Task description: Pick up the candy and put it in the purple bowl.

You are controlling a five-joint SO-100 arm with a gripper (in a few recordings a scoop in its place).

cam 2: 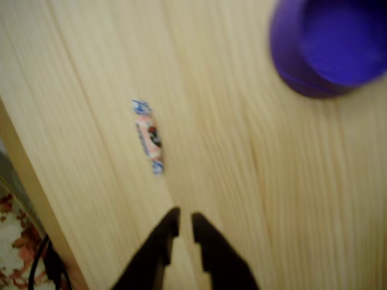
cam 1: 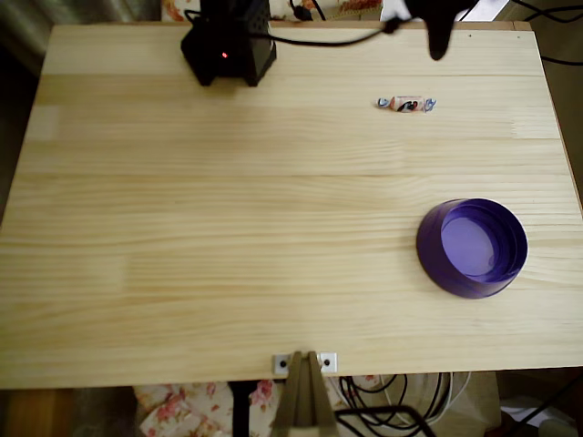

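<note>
The candy lies flat on the bare wooden desk, near the far edge in the overhead view and to the right of the arm's black base. Nothing touches it; its long axis runs roughly along the wood grain, with the twisted wrapper ends sticking out to either side. That leaves the narrow pinkish middle as the natural place to pinch, across its short width.

The purple bowl sits upright, well apart from the candy, nearer the front edge on the same right-hand side. Its opening faces up and looks empty, so the drop should be a simple release from above once the sweet is carried over.

In the wrist view the pincer hangs above the desk with its two dark fingertips nearly together, only a thin slit between them, and nothing held. The candy lies ahead of the tips and a little to the left, with the bowl at the upper right. The picture is blurred, so how high the tips are above the wood is hard to judge.

The task looks to be at its start: the pickup is not yet done. The fingers would need to spread before coming down astride the candy's middle.
</note>
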